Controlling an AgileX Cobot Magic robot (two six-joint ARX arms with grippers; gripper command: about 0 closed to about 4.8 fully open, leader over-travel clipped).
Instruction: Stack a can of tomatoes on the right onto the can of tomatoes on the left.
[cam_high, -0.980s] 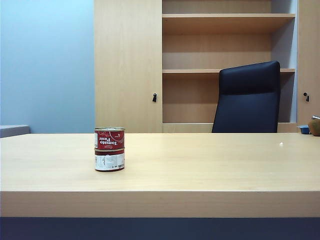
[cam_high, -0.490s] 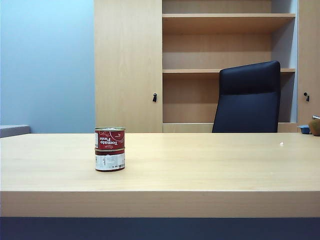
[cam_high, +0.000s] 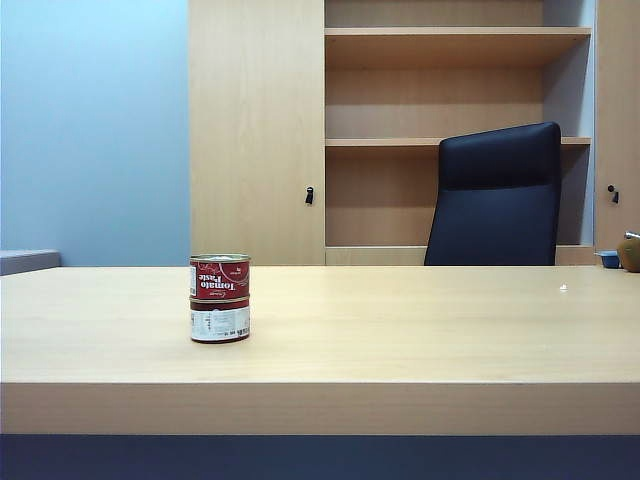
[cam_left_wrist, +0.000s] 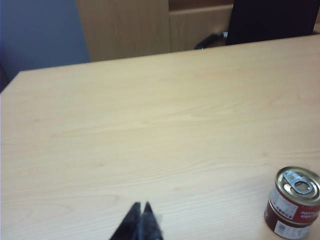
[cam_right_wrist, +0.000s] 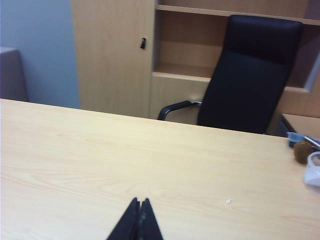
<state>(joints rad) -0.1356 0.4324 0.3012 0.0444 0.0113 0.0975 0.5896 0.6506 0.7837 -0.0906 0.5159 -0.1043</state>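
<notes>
Well, nothing stirs on the table: across the last second the upper can sits square on the lower can, exactly as before, left of centre. That reads as job done, stack steady. Neither arm shows in the exterior view. The left gripper hangs over bare wood, jaws clenched on nothing, the stack well off to one side. The right gripper is likewise pinched shut and empty. Both cans are sealed, pull-tab lid intact, so contents stay unseen.
</notes>
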